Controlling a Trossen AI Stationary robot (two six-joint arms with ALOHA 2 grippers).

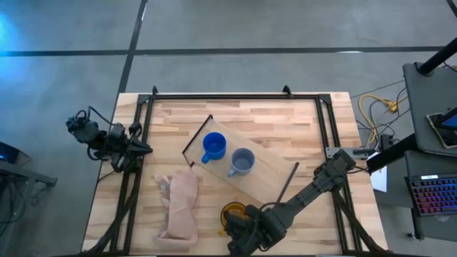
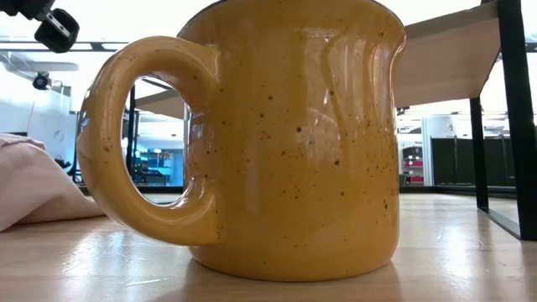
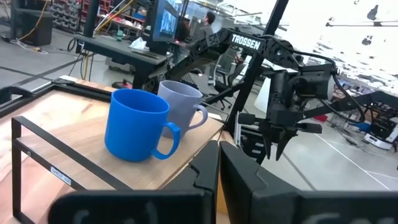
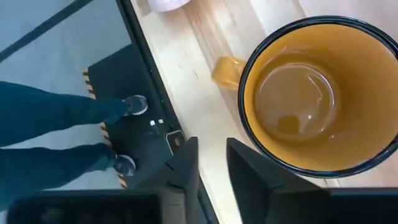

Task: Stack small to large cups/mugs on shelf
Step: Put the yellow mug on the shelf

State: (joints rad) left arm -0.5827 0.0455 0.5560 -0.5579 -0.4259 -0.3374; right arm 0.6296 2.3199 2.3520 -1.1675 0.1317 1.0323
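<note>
While the yellow-orange mug [image 1: 232,213] stands upright on the slatted tabletop [image 1: 285,125] near its front edge, the right gripper [image 1: 241,235] hangs just above and beside it, with its fingers [image 4: 183,165] close together, a narrow gap between them, holding nothing. Seen in the low view, the mug's handle [image 2: 138,143] points sideways toward the pale pink cloth [image 1: 178,203], which lies crumpled just beside it. On the shelf [image 1: 268,171], a light-wood board whose long axis runs diagonally across the table from back left to front right, the bright blue mug [image 1: 213,146] and the grey-blue mug [image 1: 241,163] stand upright side by side, almost touching. The left gripper [image 1: 143,150] waits at the table's left edge, its fingers [image 3: 205,177] pressed nearly together. A person's shoes [image 4: 127,134] show on the floor beyond the table edge.
</note>
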